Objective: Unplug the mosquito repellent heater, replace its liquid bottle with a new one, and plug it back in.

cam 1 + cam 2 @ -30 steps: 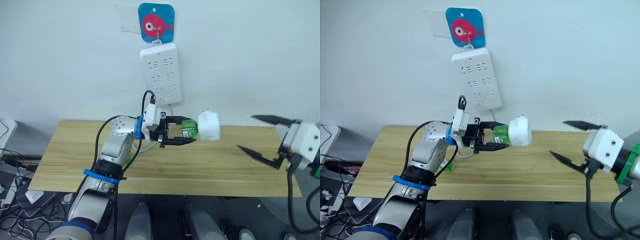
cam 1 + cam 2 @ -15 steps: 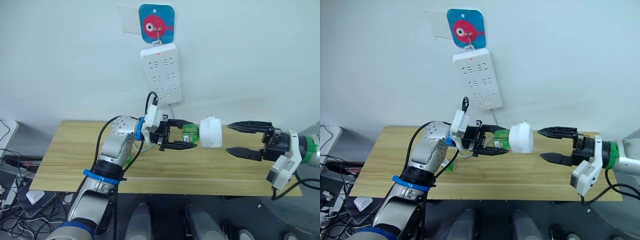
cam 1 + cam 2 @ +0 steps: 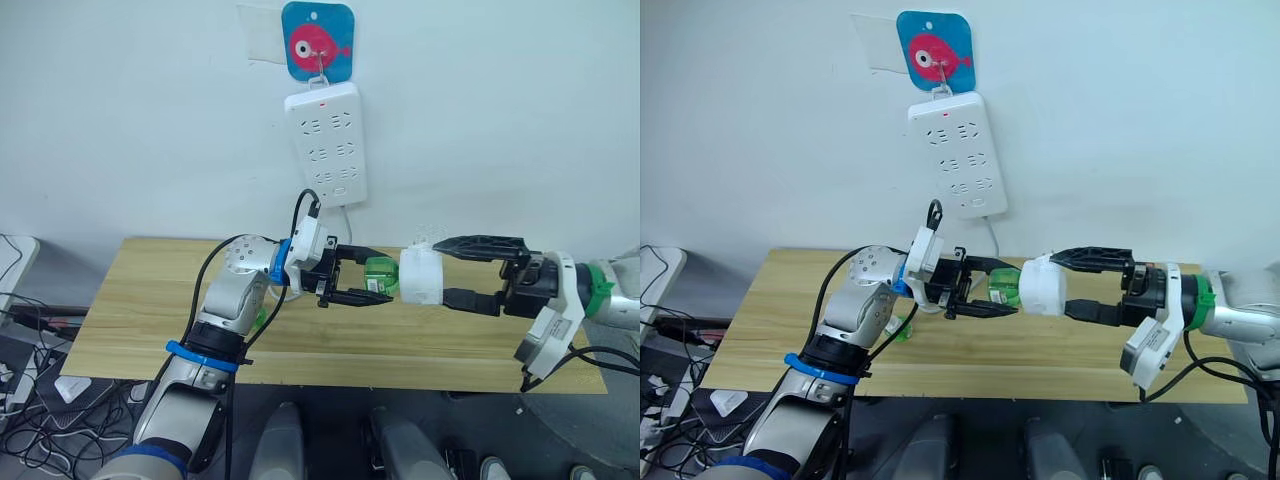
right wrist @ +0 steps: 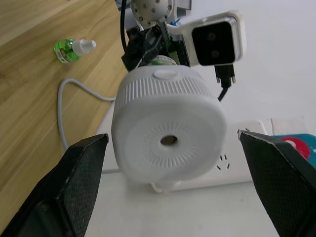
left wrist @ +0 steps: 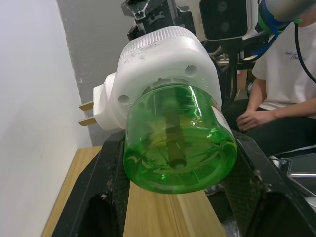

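Above the table [image 3: 130, 330], my left gripper [image 3: 368, 282] was clenched on the liquid bottle [image 3: 381, 276], still screwed into the mosquito repellent heater [image 3: 421, 276]. My right gripper [image 3: 440, 271] stood released, fingers straddling the heater without touching. The new one [image 4: 73, 48] stood on the table, left of centre.

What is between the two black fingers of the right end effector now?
The mosquito repellent heater, apart from both fingers, as the right wrist view shows; the left end effector holds its liquid bottle.

We see a light wooden table [image 3: 140, 330] set against a white wall. On it, behind the left arm, stands a small green bottle with a white cap [image 4: 72, 49], upright. Near the bottle, a white cable [image 4: 74, 118] curves over the boards at the back edge.
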Available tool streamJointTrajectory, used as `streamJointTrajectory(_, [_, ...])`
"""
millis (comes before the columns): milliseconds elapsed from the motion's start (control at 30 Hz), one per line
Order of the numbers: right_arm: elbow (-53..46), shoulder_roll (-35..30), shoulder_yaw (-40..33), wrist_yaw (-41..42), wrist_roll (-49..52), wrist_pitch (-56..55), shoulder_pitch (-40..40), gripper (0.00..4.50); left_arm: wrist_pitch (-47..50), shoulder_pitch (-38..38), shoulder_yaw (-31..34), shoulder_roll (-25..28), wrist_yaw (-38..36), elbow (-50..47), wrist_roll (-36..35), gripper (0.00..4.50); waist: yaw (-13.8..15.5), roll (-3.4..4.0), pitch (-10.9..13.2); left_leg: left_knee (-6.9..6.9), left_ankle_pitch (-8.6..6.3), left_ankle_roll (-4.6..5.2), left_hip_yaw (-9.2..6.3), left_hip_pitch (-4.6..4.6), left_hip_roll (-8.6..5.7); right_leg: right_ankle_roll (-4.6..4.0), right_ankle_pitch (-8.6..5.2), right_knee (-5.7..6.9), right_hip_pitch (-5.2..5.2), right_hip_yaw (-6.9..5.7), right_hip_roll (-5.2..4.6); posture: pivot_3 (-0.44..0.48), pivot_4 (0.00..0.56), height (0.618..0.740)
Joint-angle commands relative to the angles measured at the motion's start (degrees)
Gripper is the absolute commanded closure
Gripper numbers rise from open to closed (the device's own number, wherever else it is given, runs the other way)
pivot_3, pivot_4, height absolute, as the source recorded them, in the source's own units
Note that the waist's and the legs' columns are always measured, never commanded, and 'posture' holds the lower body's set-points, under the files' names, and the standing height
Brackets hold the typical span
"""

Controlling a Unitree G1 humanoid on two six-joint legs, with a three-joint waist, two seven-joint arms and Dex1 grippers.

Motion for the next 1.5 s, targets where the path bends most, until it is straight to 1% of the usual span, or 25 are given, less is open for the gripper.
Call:
streamJointTrajectory(33, [-1.23,0.41,0.30,-0.49,-0.07,0.69,-1.23,0.06,-0.76,-1.29,0.03,-0.45,-0.28,-1.71,-0.31,2.27,0.00,0.00,0.00,0.00,0.00,0.00,0.00,0.00,0.00,0.00,0.00,0.00,0.00,0.00,0.00,-0.035,0.268,0.740])
streamJointTrajectory(200, [-1.70,0.79,0.80,-0.74,-0.11,1.12,-1.20,0.06,-0.79,-0.96,-0.05,-0.30,-0.60,-2.02,-0.30,2.27,0.01,0.00,0.01,-0.02,0.00,0.00,-0.02,0.00,0.00,0.00,0.00,-0.01,0.00,-0.02,0.00,-0.036,0.267,0.740])
streamJointTrajectory(333, [-1.42,-0.21,-0.08,-0.60,0.77,1.18,0.69,0.06,-1.21,-1.37,0.22,-0.28,-0.54,-1.33,-0.06,2.27,0.01,0.00,0.01,-0.02,0.00,0.00,-0.02,0.00,0.00,0.00,0.00,-0.01,0.00,-0.02,0.00,-0.032,0.268,0.740])
streamJointTrajectory(400, [-0.24,-1.98,-1.65,-0.28,2.03,-0.04,3.85,0.06,-1.61,-1.80,0.58,-0.22,-0.39,-0.65,0.14,2.27,0.14,0.00,0.01,-0.02,0.00,0.00,-0.03,0.00,0.00,0.00,0.00,0.00,0.01,-0.02,0.00,-0.027,0.266,0.740])
streamJointTrajectory(500, [1.73,-6.72,-6.27,0.70,7.16,-3.01,12.04,0.06,-2.64,-1.84,1.28,0.57,-1.06,0.33,0.58,2.27,0.40,0.01,0.04,-0.02,0.00,0.00,-0.09,-0.02,-0.11,0.01,0.00,-0.04,0.05,0.00,-0.03,-0.027,0.268,0.740])
streamJointTrajectory(567, [1.56,-10.65,-10.71,2.74,14.60,-1.30,19.13,0.06,-3.66,-1.36,1.85,1.37,-1.93,0.86,0.62,2.27,0.28,-0.02,0.10,-0.04,-0.02,0.03,-0.08,-0.03,-0.12,0.01,-0.01,-0.11,0.10,0.00,-0.06,-0.033,0.270,0.740])
streamJointTrajectory(633, [-0.76,-13.82,-15.48,6.45,25.03,7.15,26.59,0.06,-5.35,-0.99,2.37,1.73,-2.52,1.44,0.61,2.27,0.11,0.00,0.13,-0.04,-0.03,0.04,-0.06,-0.02,-0.17,0.02,-0.01,-0.14,0.14,0.02,-0.08,-0.040,0.270,0.740])
streamJointTrajectory(667, [-1.82,-14.58,-16.86,7.65,28.01,10.14,28.68,0.06,-5.90,-0.94,2.54,1.75,-2.65,1.68,0.62,2.27,-0.02,-0.01,0.14,-0.04,-0.03,0.05,-0.07,-0.01,-0.14,0.02,-0.01,-0.16,0.19,0.00,-0.07,-0.042,0.270,0.740])
streamJointTrajectory(733, [-9.56,-17.28,-23.29,11.28,43.42,32.03,38.35,0.06,-9.01,-1.20,3.10,1.20,-3.12,2.97,0.76,2.27,-0.35,-0.01,0.20,-0.03,-0.03,0.06,-0.04,0.08,-0.12,0.02,-0.01,-0.16,0.28,0.03,-0.05,-0.047,0.269,0.740])
streamJointTrajectory(767, [-13.95,-19.29,-27.14,10.41,53.68,46.32,42.51,0.06,-10.49,-1.62,3.32,0.85,-3.19,4.02,1.02,2.27,-0.41,0.02,0.21,-0.03,-0.02,0.08,-0.05,0.14,-0.10,0.02,-0.01,-0.15,0.35,0.03,-0.05,-0.049,0.270,0.740])
streamJointTrajectory(800, [-17.44,-22.24,-31.05,7.00,65.78,62.72,45.94,0.06,-12.99,-2.13,3.63,0.31,-3.73,5.35,1.17,2.27,-0.64,0.01,0.24,-0.02,-0.02,0.08,-0.08,0.13,-0.12,0.02,-0.01,-0.13,0.36,0.00,-0.03,-0.053,0.271,0.740])
streamJointTrajectory(833, [-19.26,-24.53,-34.29,2.43,76.75,75.18,47.54,0.06,-14.77,-2.55,3.80,-0.07,-4.15,6.38,1.25,2.27,-0.89,-0.05,0.27,-0.03,0.00,0.09,0.01,0.10,-0.12,0.03,-0.01,-0.09,0.41,0.07,-0.03,-0.053,0.271,0.740])
streamJointTrajectory(867, [-19.42,-26.90,-36.88,-1.40,91.25,85.47,47.60,0.06,-15.98,-3.00,3.87,-0.43,-4.16,7.26,1.41,2.27,-1.25,-0.14,0.32,-0.05,0.01,0.11,0.05,0.09,-0.13,0.04,-0.02,-0.12,0.48,0.09,-0.03,-0.051,0.271,0.740])
streamJointTrajectory(900, [-18.41,-28.75,-38.51,-4.39,102.98,92.77,46.82,0.06,-17.08,-3.46,3.97,-0.76,-4.19,8.08,1.50,2.27,-1.42,-0.24,0.38,-0.02,0.02,0.13,0.07,0.08,-0.16,0.06,0.00,-0.12,0.49,0.11,-0.02,-0.047,0.273,0.740])
streamJointTrajectory(933, [-16.69,-29.31,-38.92,-4.69,110.44,98.66,44.92,0.06,-18.50,-3.90,4.09,-1.12,-4.28,8.77,1.55,2.27,-1.49,-0.40,0.48,-0.02,0.05,0.17,0.07,0.05,-0.16,0.11,0.03,-0.13,0.48,0.12,-0.02,-0.047,0.273,0.740])
streamJointTrajectory(967, [-14.35,-29.23,-38.48,-3.57,114.22,104.22,42.37,0.06,-19.76,-4.29,4.22,-1.46,-4.38,9.29,1.49,2.27,-1.48,-0.52,0.55,-0.01,0.05,0.19,0.08,0.05,-0.22,0.15,0.02,-0.16,0.46,0.14,0.00,-0.044,0.274,0.740])
streamJointTrajectory(1033, [-10.22,-28.00,-36.10,-1.07,115.40,112.75,36.33,0.06,-22.27,-5.00,4.42,-2.00,-4.52,10.11,1.37,2.27,-1.19,-0.65,0.64,-0.01,0.05,0.20,-0.03,0.03,-0.15,0.38,-0.09,-0.27,0.30,0.07,0.03,-0.039,0.278,0.740])
streamJointTrajectory(1167, [-3.53,-24.58,-26.90,2.98,115.40,124.78,23.51,0.06,-28.72,-6.16,4.26,-3.17,-5.19,11.19,1.62,2.27,-0.47,-0.76,0.76,-0.05,-0.05,0.36,-0.02,-0.11,-0.16,0.46,-0.04,-0.67,0.28,0.04,-0.08,-0.029,0.282,0.740])
streamJointTrajectory(1200, [-3.06,-22.64,-24.49,1.94,115.40,125.94,20.82,0.06,-29.45,-6.32,4.08,-3.40,-5.33,11.27,1.58,2.27,-0.24,-0.70,0.80,-0.06,-0.09,0.43,0.01,-0.12,-0.17,0.44,-0.03,-0.75,0.28,0.04,-0.10,-0.023,0.284,0.740])
streamJointTrajectory(1233, [-2.46,-21.02,-22.49,1.07,115.40,126.96,18.49,0.06,-29.95,-6.48,3.93,-3.60,-5.39,11.37,1.55,2.27,0.02,-0.70,0.82,-0.09,-0.12,0.47,0.03,-0.14,-0.18,0.24,0.08,-0.81,0.27,0.04,-0.14,-0.024,0.285,0.740])
streamJointTrajectory(1333, [-0.17,-15.16,-17.76,-3.11,115.40,129.12,12.46,0.06,-30.96,-7.10,3.68,-4.23,-5.57,10.85,1.04,2.27,0.18,-0.63,0.90,-0.11,-0.17,0.56,0.01,-0.22,-0.18,0.24,0.09,-0.91,0.26,-0.01,-0.14,-0.017,0.287,0.740])
streamJointTrajectory(1500, [2.33,-10.29,-16.26,-8.36,115.40,131.59,7.99,0.06,-30.27,-7.24,3.23,-4.14,-6.83,10.21,0.30,2.27,0.20,-0.42,1.07,-0.11,-0.19,0.59,0.02,-0.28,-0.21,0.24,0.09,-0.97,0.25,-0.01,-0.17,-0.019,0.288,0.740])
